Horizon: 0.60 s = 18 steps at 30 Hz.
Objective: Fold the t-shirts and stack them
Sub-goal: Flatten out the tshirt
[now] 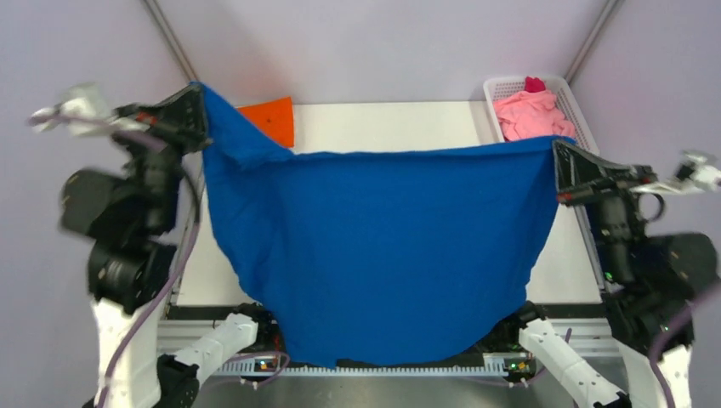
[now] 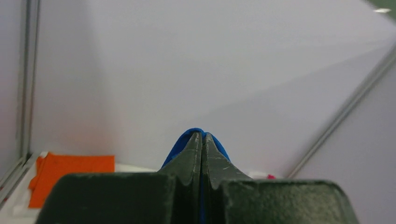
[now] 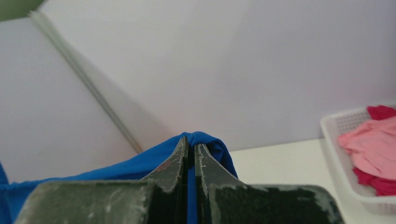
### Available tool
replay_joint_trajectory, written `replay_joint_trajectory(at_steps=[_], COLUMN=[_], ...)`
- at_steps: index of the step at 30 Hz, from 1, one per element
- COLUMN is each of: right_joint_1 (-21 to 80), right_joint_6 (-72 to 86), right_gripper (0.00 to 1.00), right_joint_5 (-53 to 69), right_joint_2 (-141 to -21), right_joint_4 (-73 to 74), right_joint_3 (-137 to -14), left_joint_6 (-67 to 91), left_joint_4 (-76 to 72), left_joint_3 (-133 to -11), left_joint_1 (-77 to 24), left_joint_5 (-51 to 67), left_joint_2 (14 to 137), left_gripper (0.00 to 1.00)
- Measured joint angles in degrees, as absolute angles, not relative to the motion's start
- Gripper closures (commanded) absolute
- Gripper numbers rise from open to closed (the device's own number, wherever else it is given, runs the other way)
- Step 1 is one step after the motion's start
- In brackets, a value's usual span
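- The left fingers (image 1: 185, 109) are pressed together on 1 top corner of the blue t-shirt (image 1: 374, 246), raised above the worktop's left edge.
- The orange t-shirt (image 1: 274, 121) lies at the back left of the worktop (image 1: 391, 127). Its near side is hidden by blue cloth in the top view, while more of it is shown in the left wrist view.
- The blue t-shirt is stretched between the 2 arms, and most of the worktop is screened by it.
- The right fingers (image 1: 574, 161) are clamped on the opposite corner.
- A white basket (image 1: 496, 87) at the back right holds a pink t-shirt (image 1: 527, 115) and a magenta t-shirt (image 1: 534, 84). Magenta cloth under the pink is shown only in the right wrist view.
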<state>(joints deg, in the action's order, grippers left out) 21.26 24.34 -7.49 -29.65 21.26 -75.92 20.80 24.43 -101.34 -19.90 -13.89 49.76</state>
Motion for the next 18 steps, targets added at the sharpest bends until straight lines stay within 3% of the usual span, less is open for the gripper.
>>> replay_joint_trajectory(at_steps=[8, 12, 14, 16, 17, 18], right_joint_1=[21.02, 17.08, 13.85, 11.79, 11.33, 10.98], right_joint_6=[20.49, 20.62, 21.67, 22.31, 22.41, 22.09], right_gripper=[1.0, 1.0, 0.94, 0.77, 0.65, 0.56], right_joint_5=[-27.0, -28.16, -27.14, -27.11, -27.16, -27.31], right_joint_2=[-45.95, -59.18, -67.09, -76.71, -81.56, -87.15], right_joint_4=[11.81, 5.43, 1.06, -3.92, -6.39, -8.16], right_joint_3=[-60.88, -54.39, -52.31, -51.88, -52.14, -53.06], left_joint_6=[17.37, 18.04, 18.85, 19.68, 20.16, 21.04], left_joint_4=[18.2, 16.23, 15.7, 15.59, 15.99, 17.23], left_joint_3=[-89.67, -89.17, -90.65, -94.02, -96.55, -100.66], left_joint_1=[-19.25, -16.01, -13.63, -11.81, -11.11, -10.39], left_joint_5=[-29.56, -30.22, -29.41, -27.81, -26.59, -24.97], left_joint_2=[69.73, 84.58, 94.19, 103.96, 108.9, 114.93], left_gripper=[1.0, 1.0, 0.96, 0.8, 0.6, 0.33])
